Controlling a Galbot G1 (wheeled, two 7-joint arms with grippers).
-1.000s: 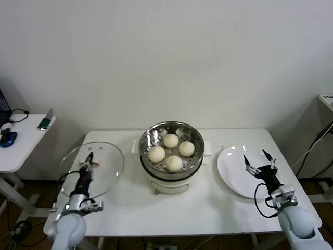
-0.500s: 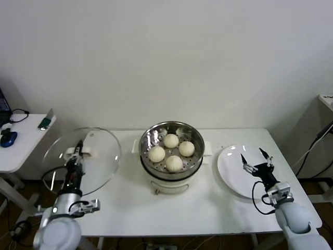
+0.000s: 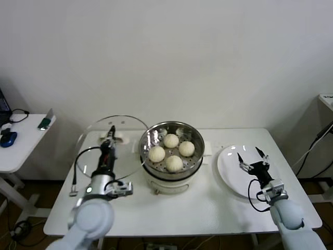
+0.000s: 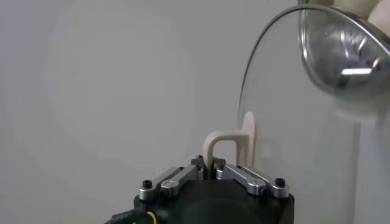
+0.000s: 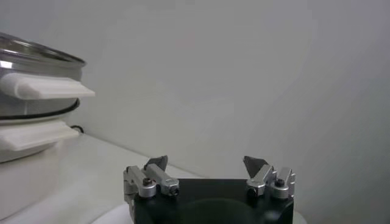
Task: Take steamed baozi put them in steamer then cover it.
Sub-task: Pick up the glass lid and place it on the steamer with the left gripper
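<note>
— Cover (image 3: 112,143) status?
— I've got my left tool (image 3: 110,138) clamped on its handle, tilted just left of the steamer (image 3: 171,138); four baozi (image 3: 171,140) inside. Right tool (image 3: 251,159) spread open above the plate (image 3: 229,172).

Left tool (image 3: 111,136) raised, clamped; right tool (image 3: 250,158) spread.

The head view is looking down on the table (image 3: 208,213); both wrist views are looking level, close in. All three are sharing the steamer (image 3: 170,147).
</note>
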